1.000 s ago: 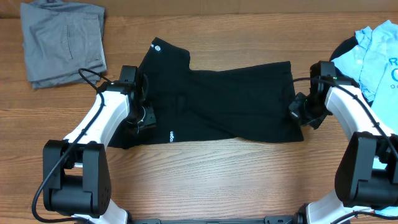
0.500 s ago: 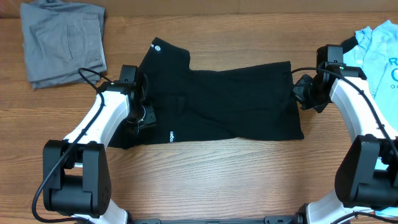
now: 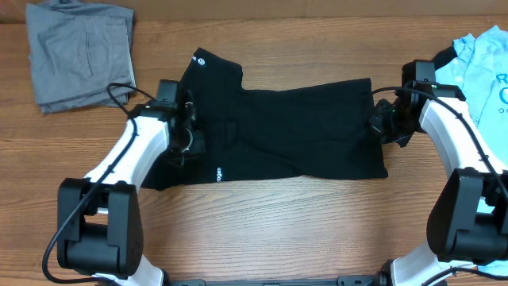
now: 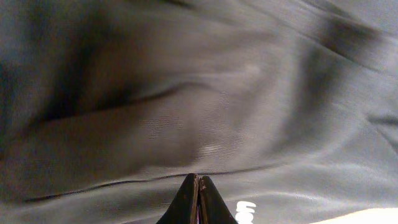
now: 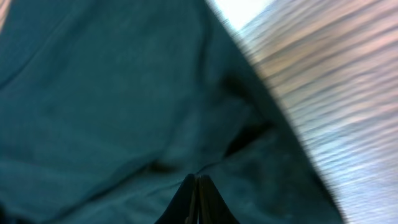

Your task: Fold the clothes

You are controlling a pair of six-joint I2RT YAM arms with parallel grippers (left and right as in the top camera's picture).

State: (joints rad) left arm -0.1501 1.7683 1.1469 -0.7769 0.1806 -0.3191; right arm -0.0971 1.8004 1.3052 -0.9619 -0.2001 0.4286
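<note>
Black shirt [image 3: 278, 131] lies spread mid-table [image 3: 278, 230]. Left gripper [image 3: 189, 143] is at its left edge and right gripper [image 3: 379, 125] at its right edge, both with fingers pressed together; whether they pinch cloth is unclear. Grey trousers [image 3: 79, 56] lie far left, light blue T-shirt [image 3: 484, 67] far right.

The wooden table [image 3: 262, 222] is carrying four garments. A black shirt [image 3: 294, 135] is lying spread out between the left jaws and the right jaws, reaching under both. Grey trousers [image 3: 79, 56] are lying folded well beyond the left jaws, on their outer side. A light blue T-shirt [image 3: 480, 71] and another black garment are lying near the right jaws, on their outer side.
</note>
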